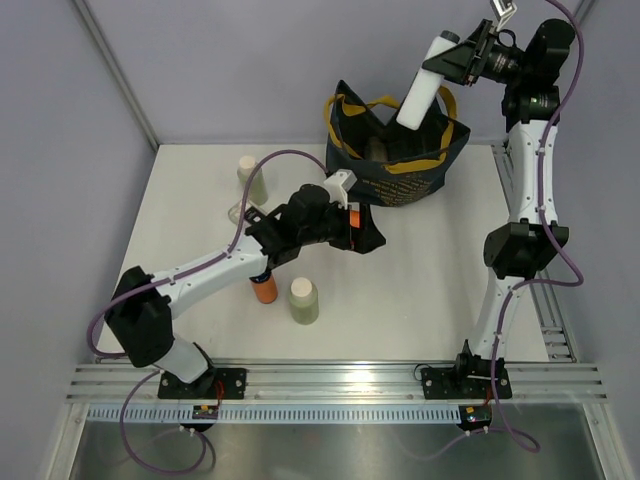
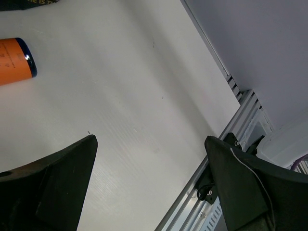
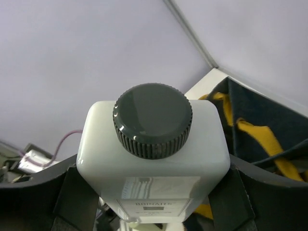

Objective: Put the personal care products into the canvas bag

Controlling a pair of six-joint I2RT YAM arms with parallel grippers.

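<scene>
The step in hand is the drop of one product into the canvas bag (image 1: 400,185). The right tool (image 1: 448,58) pinches the white rectangular bottle (image 1: 420,95) by its shoulders, just below the dark ribbed cap. The bottle hangs tilted above the bag's open mouth, base lowest and pointing in between the mustard-yellow handles. It does not seem to be touching the fabric.

The left tool (image 2: 150,144) is spread wide with nothing between its fingers. It hovers over the worktop (image 1: 420,290) just in front of the bag's near left corner. An orange bottle (image 2: 14,60) lies on its side close to it, and the edge of the bag shows just beyond that bottle.

More products wait on the worktop to the left of the bag. One pale green bottle (image 1: 252,180) stands level with the bag. A second pale green bottle (image 1: 303,300) and another orange bottle (image 1: 264,290) stand farther out, in front and to the left of it. Something pale lies inside the bag, but I cannot tell what.

Next, I judge, the right tool should lower the bottle's base past the handles and only then let go. Released from this height, it could catch a strap or the rim and tumble outside the bag. The left tool looks placed to take the lying orange bottle afterwards.
</scene>
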